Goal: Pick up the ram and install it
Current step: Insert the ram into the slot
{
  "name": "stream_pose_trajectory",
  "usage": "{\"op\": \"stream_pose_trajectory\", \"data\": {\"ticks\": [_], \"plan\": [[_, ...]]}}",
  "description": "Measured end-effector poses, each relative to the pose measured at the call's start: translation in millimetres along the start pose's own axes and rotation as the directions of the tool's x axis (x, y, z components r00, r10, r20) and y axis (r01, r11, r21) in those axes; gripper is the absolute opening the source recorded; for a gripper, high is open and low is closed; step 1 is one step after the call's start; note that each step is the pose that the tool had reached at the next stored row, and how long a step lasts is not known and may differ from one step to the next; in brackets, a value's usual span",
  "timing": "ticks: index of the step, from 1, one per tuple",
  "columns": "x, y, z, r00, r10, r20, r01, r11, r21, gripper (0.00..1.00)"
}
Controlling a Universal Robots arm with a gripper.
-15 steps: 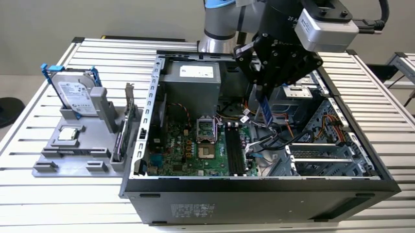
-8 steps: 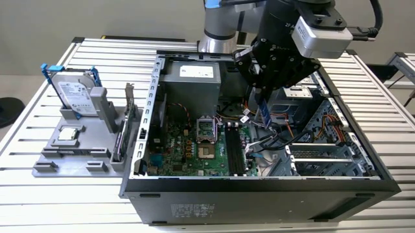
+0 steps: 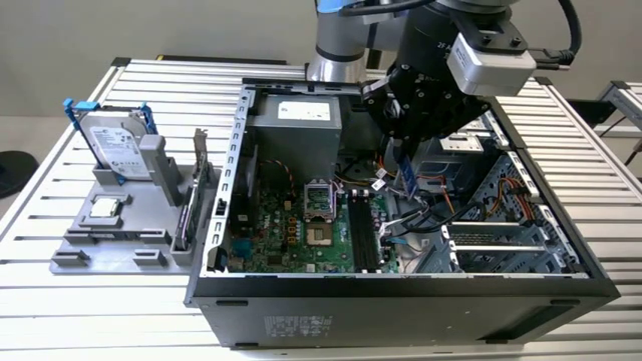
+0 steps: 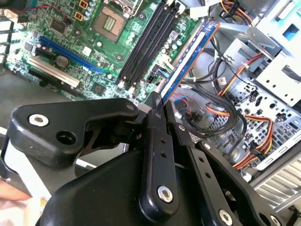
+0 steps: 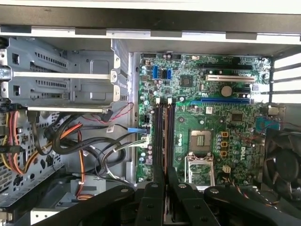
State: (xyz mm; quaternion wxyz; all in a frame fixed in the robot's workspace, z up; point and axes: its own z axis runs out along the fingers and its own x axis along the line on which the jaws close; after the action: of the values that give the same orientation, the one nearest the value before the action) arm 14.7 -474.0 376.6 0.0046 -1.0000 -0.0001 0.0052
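Exterior view, from its left: a grey holder [image 3: 110, 226] on the slatted surface [image 3: 90, 316] carries the hard drive [image 3: 116, 147] and an upright expansion card [image 3: 198, 188]. Next comes the open computer case [image 3: 401, 301], with the motherboard [image 3: 291, 226] and its black memory slots [image 3: 359, 233] inside. Above these, the pincer [image 3: 407, 154] hangs inside the case, clamped on the ram [image 3: 410, 179]. The ram is in the air, not seated. Its long axis runs steeply downward, and the free end points toward the cables [image 3: 422, 222] just to the exterior view's right of the slots.

The second wrist view adds the grip. The two black fingers [image 4: 157, 141] are nearly together and pinch one end of the ram [image 4: 188, 61]. The ram extends straight out from the tips, roughly parallel to the memory slots [image 4: 146, 42] but offset beside them, over the board's edge.

The first wrist view shows the pincer [image 5: 162, 181] over the near end of the slots [image 5: 163, 132], flanked by the drive cage [image 5: 61, 80] and a fan [image 5: 282, 160].
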Motion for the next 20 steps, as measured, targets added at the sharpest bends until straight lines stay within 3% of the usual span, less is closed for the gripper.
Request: {"op": "stream_pose_trajectory", "data": {"ticks": [7,16,20], "plan": [[1.4,-1.2,5.7,1.0000,0.000,0.0000,0.000,1.0000,-0.0001,0.00],[1.5,-9.3,12.6,1.0000,0.000,0.0000,0.000,1.0000,0.0000,0.00],[1.5,-9.7,12.9,1.0000,0.000,0.0000,0.000,1.0000,0.0000,0.00]]}}
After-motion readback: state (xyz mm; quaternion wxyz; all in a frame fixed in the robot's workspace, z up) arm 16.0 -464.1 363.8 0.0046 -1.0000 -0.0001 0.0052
